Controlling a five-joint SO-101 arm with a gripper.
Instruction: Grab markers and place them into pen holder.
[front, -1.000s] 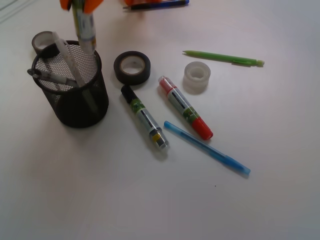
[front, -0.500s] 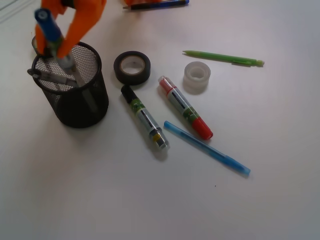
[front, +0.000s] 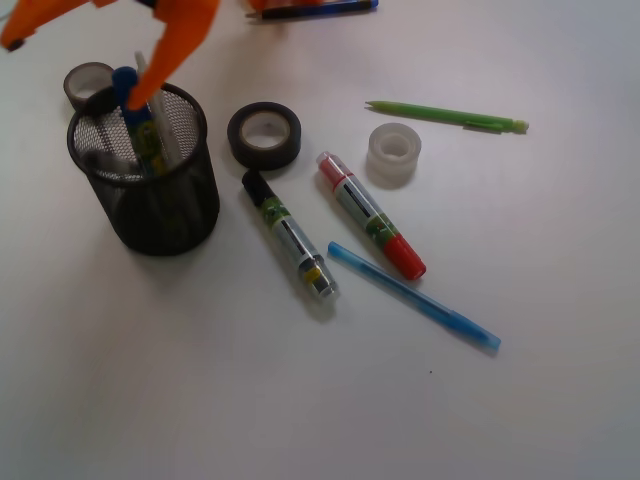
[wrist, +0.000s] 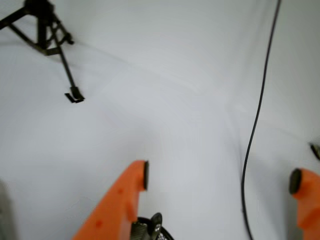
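A blue-capped marker (front: 135, 118) stands tilted inside the black mesh pen holder (front: 150, 205), cap up, among other pens. 2 markers lie on the counter (front: 300, 400) just right of the holder: black-capped (front: 288, 235) and red-capped (front: 371, 215). They look light, stiff and smooth-barrelled, likely to roll; mid-barrel seems the safest grip. The orange end effector (front: 85, 30) hangs above the holder, spread wide and holding nothing. A tape roll (front: 264, 135) sits nearby.

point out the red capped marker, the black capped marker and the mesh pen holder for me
red capped marker (front: 371, 215), front view, mid barrel label.
black capped marker (front: 288, 234), front view, mid barrel.
pen holder (front: 165, 205), front view, outer mesh wall.
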